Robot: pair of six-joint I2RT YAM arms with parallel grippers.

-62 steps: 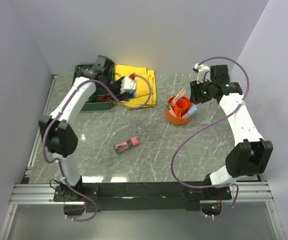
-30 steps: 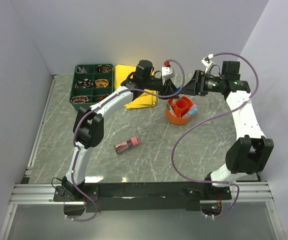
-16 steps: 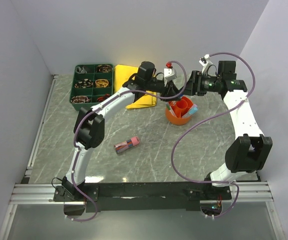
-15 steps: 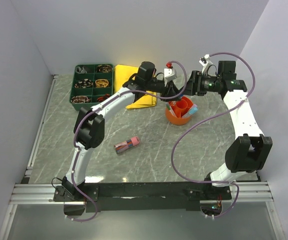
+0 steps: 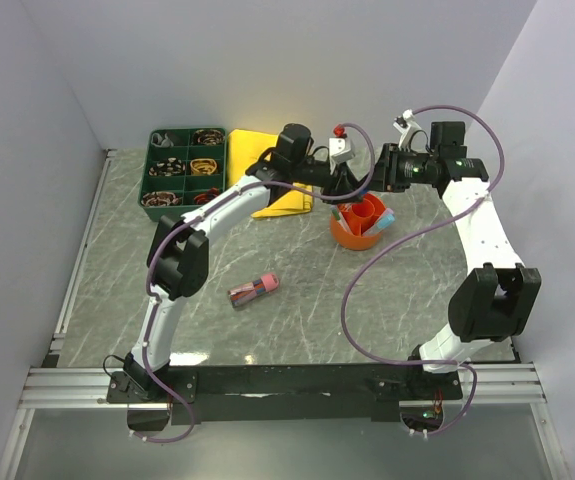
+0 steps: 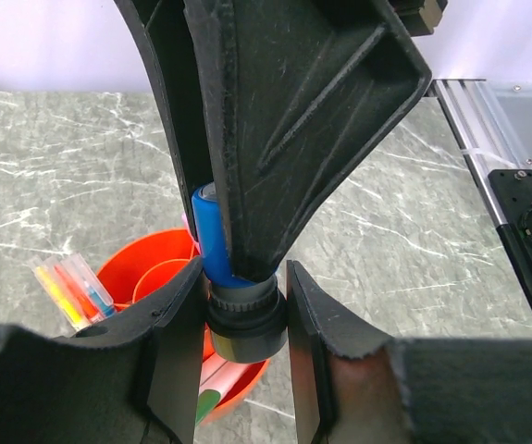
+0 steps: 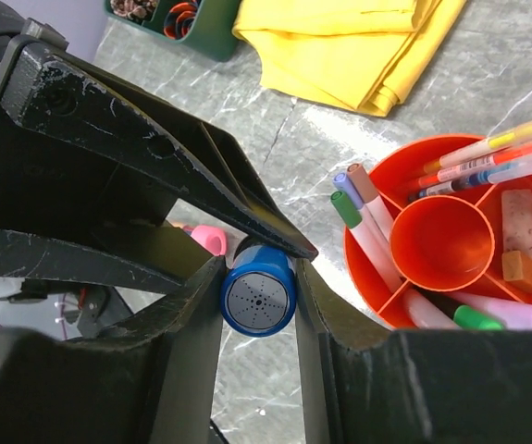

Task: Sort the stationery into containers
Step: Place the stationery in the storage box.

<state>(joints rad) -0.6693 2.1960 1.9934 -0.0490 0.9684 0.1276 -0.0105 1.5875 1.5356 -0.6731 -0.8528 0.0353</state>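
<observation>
Stationery lies in three places: one blue marker [image 6: 212, 231] hangs in the air between the two grippers, a bunch of pens [image 7: 358, 208] and highlighters [image 7: 497, 153] stands in the orange pot [image 5: 359, 232], and a small pink and red bundle [image 5: 254, 289] lies on the table [image 5: 297, 320] near the middle. The left gripper [image 6: 242, 282] is closed narrowly on the marker's dark ringed end, both fingers pressed to it. The right gripper [image 7: 258, 277] meets it head-on from the right, its fingers touching the blue barrel on both sides, so the marker is pinched by both at once. The grip sits just above the far left rim of the pot, at the far right of the table. The green tray [image 5: 149, 165] stands in the far left corner, well apart, with the yellow cloth [image 5: 252, 140] between it and the pot and partly under the left arm. Walls close the table on the left, far and right sides; the middle and near stretches of the table give open room, while the two arms crowd the space over the pot. From above, only a bit of the marker's blue shows between the grippers. In the wrist views the fingers cover most of its length and cut off part of the pot. What fills the tray's compartments is too small to tell, and the bundle on the table is blurred.
</observation>
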